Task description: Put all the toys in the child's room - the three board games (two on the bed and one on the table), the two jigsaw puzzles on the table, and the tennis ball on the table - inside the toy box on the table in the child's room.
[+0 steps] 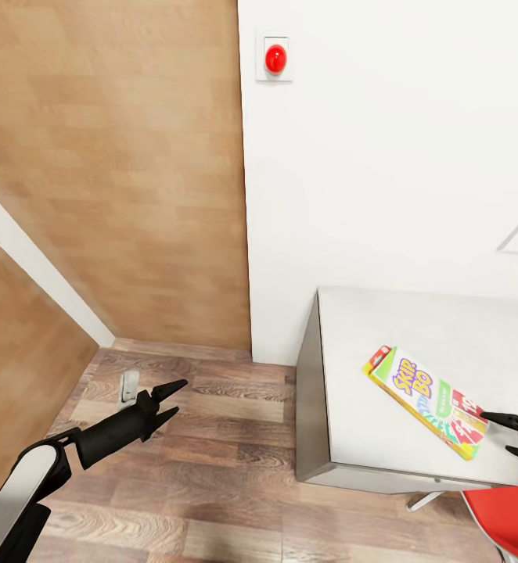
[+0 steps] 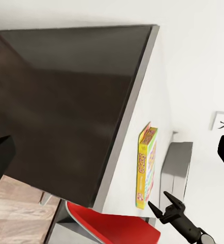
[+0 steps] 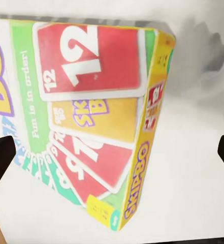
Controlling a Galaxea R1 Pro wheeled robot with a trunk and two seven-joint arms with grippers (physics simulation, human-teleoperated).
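While its fingers stand spread, the right gripper (image 1: 512,435) hovers at the near end of the board game (image 1: 429,399), a flat yellow, green and red box lying on the pale grey table (image 1: 368,438) near its front edge. Left gripper (image 1: 170,399): fingers parted, holding nothing, over the wood floor (image 1: 235,469). Red chair (image 1: 505,524) beside the table.

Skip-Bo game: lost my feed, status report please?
Right gripper open, jaws at the near end of the Skip-Bo box, not gripping. Box flat on the table. Left gripper open, empty, over the floor. Nothing in the way.
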